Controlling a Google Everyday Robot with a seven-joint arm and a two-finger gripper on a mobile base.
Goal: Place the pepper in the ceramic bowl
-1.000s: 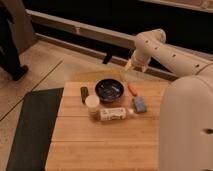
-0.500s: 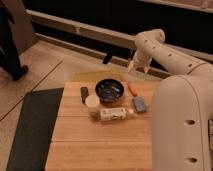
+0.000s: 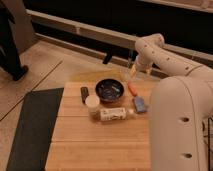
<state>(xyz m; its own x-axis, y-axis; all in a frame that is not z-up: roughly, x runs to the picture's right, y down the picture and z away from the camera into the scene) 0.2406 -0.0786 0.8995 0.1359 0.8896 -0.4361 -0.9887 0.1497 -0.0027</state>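
The ceramic bowl is round, dark and glossy, and sits on the wooden table near its far edge. The pepper is a small slim orange-red piece lying on the table just right of the bowl. My gripper hangs from the white arm above the table's far edge. It is a little behind and above the pepper, to the right of the bowl. Nothing shows in it.
A blue-grey block lies right of the bowl, in front of the pepper. A small white cup, a white bottle on its side and a small dark object lie near the bowl. My white body fills the right side.
The arm has shifted slightly, and my gripper now hangs a little lower, nearer the pepper. The objects on the table have not moved.
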